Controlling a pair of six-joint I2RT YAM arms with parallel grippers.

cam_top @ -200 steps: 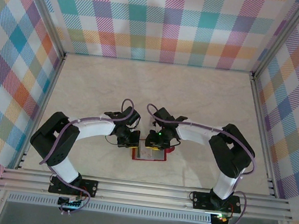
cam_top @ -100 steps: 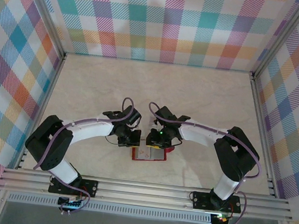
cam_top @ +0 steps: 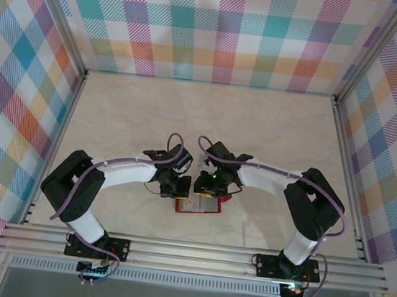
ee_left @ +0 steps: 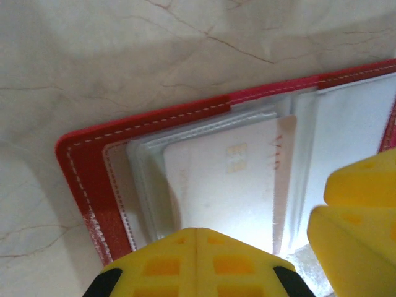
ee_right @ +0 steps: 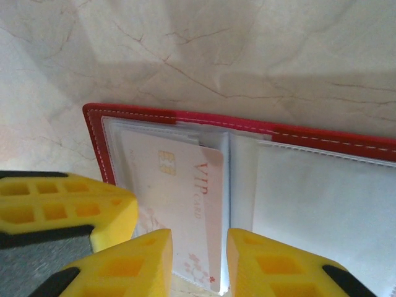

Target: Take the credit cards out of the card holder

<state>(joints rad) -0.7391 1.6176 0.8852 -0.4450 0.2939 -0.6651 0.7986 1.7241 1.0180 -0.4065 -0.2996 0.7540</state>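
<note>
Card holder [cam_top: 200, 207] lies open and flat on the table [cam_top: 273, 129], close to the near edge between the two arms, clear pockets facing up. One credit card [ee_right: 185, 192], with a chip and "VIP" print, sits in the page on the left arm's side of the fold. It looks part way out of its pocket, though glare makes that hard to call. Left gripper [ee_left: 195, 253] is closed tight with nothing between its fingers, tip down over that page. Right gripper [ee_right: 199, 260] is just beside it, jaws partly apart over the card's near end. No grip on the card that I can see.
</note>
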